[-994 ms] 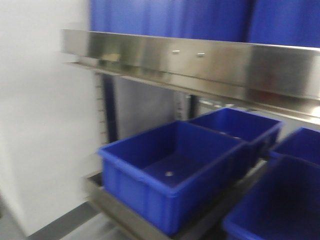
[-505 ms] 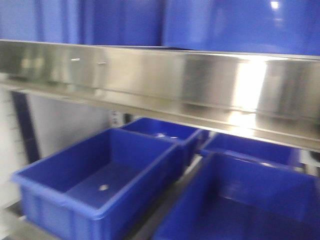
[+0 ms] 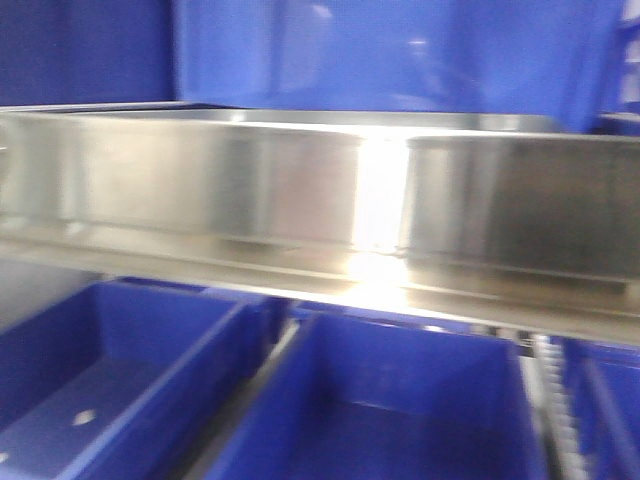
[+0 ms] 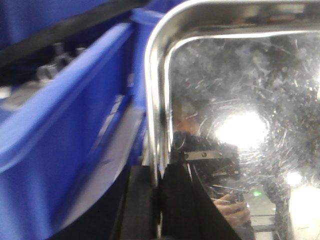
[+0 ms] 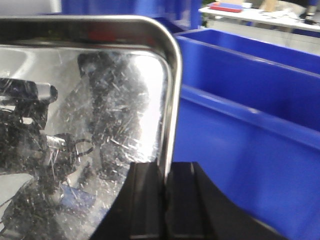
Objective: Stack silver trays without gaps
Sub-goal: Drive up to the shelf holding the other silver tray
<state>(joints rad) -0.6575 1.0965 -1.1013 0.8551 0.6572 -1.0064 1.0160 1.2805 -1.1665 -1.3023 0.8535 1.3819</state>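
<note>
Clamping the silver tray (image 4: 240, 70) rim are left end effector (image 4: 158, 200) and right end effector (image 5: 165, 200).

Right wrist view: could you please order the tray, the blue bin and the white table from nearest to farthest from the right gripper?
1. The tray: its right rim sits between the fingers of the right gripper, so the two touch.
2. The blue bin: just right of the tray.
3. The white table: far behind, at the top right of the view.
</note>
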